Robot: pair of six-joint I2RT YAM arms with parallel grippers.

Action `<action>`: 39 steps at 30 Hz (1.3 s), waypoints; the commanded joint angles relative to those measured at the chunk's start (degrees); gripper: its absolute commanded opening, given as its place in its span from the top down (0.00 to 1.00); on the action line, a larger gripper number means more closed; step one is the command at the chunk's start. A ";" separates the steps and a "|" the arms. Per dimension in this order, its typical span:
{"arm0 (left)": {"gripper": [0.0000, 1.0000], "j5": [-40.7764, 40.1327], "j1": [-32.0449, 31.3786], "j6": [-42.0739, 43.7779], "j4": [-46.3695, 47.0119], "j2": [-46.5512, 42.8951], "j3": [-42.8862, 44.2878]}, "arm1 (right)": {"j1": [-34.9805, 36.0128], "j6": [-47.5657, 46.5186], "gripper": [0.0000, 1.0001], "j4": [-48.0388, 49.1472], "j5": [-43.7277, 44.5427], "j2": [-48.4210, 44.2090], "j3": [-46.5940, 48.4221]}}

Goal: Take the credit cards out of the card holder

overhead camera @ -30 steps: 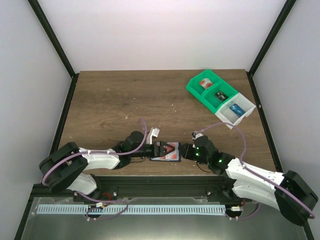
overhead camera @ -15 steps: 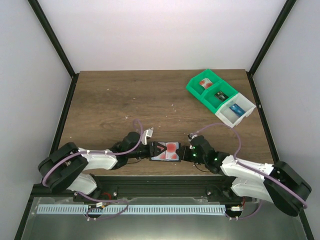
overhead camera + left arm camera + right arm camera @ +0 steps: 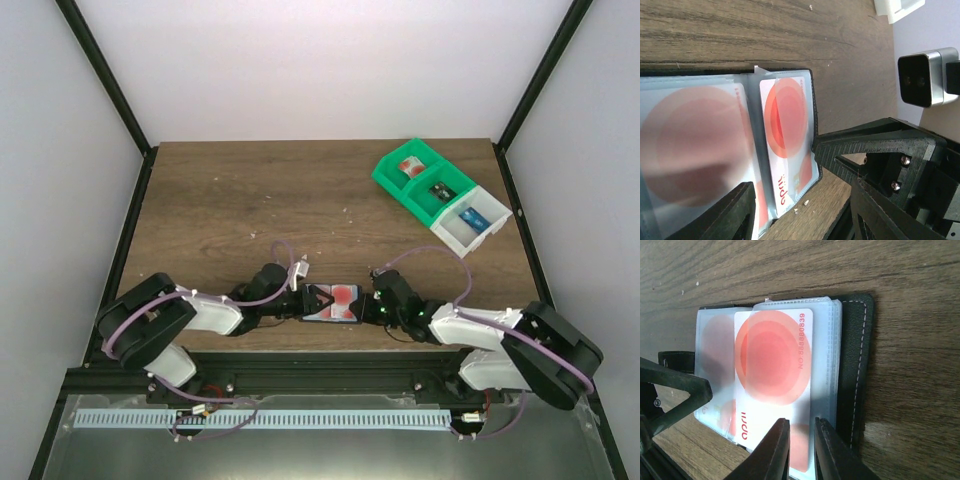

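Card holder open on worktop; red-circle card seemingly part-slid, none out yet. Left hand about half open; right hand nearly closed over card, grip unclear.

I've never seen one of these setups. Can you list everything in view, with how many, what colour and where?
table: one, brown wood, under everything.
card holder: one, pale blue with a dark edge, lying open at the table's near edge, between the grippers.
credit cards: two show, pale with red circles, one in each panel.
green bin: one, two compartments, far right of the table.
white bin: one, against the green bin; the small items in both are too small to name.
left gripper: black, open, at the holder's left side.
right gripper: black, fingers close together over the right-hand card's edge.
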 commanded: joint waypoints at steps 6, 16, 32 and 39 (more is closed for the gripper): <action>0.46 1.26 0.24 0.93 4.28 2.93 0.50 | 0.39 0.00 0.84 1.63 -0.31 2.07 0.57; 0.51 1.52 0.14 0.09 7.65 5.69 0.39 | 0.36 0.36 0.85 2.20 -0.65 2.20 -0.16; 0.68 1.53 -0.99 -1.58 13.40 9.03 0.38 | 0.36 0.31 0.85 2.45 -0.73 1.90 -0.75; 0.68 -0.02 -1.07 -1.53 12.35 7.50 -0.60 | 0.32 0.44 0.85 2.09 -0.38 0.99 -1.12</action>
